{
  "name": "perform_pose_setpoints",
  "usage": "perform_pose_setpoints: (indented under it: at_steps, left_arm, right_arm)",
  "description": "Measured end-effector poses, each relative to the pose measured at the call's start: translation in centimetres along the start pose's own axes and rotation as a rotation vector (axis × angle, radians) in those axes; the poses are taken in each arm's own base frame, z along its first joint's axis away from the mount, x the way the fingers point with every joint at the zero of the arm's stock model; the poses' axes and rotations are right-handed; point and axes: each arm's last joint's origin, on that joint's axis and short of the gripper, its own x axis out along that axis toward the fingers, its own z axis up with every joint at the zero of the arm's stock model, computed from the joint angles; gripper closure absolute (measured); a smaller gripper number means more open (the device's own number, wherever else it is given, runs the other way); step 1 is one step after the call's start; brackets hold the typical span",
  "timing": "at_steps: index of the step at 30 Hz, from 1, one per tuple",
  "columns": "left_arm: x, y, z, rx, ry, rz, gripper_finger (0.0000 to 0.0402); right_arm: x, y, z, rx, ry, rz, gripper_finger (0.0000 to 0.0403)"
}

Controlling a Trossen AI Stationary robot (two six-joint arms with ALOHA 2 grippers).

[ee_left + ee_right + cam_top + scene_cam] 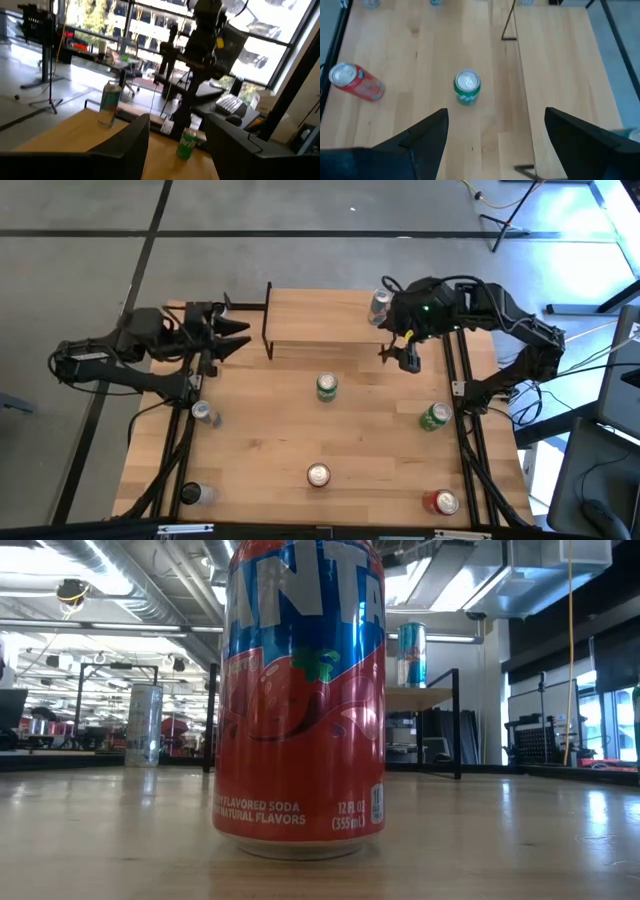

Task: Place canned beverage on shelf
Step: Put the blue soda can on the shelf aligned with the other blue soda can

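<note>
I held the right gripper (408,358) wide open and empty beside the shelf (325,330), whose right end carried one can (379,306). The left gripper (232,335) waited part-open, empty. For the green can (467,87), I judged a centred, vertical descent best.

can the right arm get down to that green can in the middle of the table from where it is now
Probably yes. The right gripper hangs open just right of the green can, empty, with bare table between them and nothing above the can.
</note>
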Motion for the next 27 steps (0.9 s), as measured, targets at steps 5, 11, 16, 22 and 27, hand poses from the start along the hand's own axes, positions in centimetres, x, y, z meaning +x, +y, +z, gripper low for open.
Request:
perform_pose_setpoints:
  at_steps: [5, 11, 16, 22, 27]
  left_arm:
    - [-0.4, 0.0, 0.3, 0.008, -0.028, -0.012, 0.0214]
    - [-1.0, 0.8, -1.9, 0.042, 0.201, 0.073, 0.0147]
    - [-1.6, 1.5, -3.9, 0.043, 0.422, 0.141, 0.0070]
    - [-2.4, 1.8, -5.1, -0.074, 0.579, 0.145, 0.0040]
    - [-2.5, 2.0, -6.0, -0.213, 0.683, 0.218, 0.0043]
  right_arm:
    - [0.2, -0.2, 0.5, 0.040, -0.043, -0.013, 0.0086]
    - [1.2, -0.6, 1.3, 0.168, -0.077, -0.104, 0.0086]
    - [3.3, -0.9, 1.8, 0.264, -0.042, -0.138, 0.0086]
    - [5.7, -0.9, 1.7, 0.293, 0.014, -0.096, 0.0086]
    - [8.5, -0.3, 0.1, 0.284, 0.091, -0.012, 0.0086]
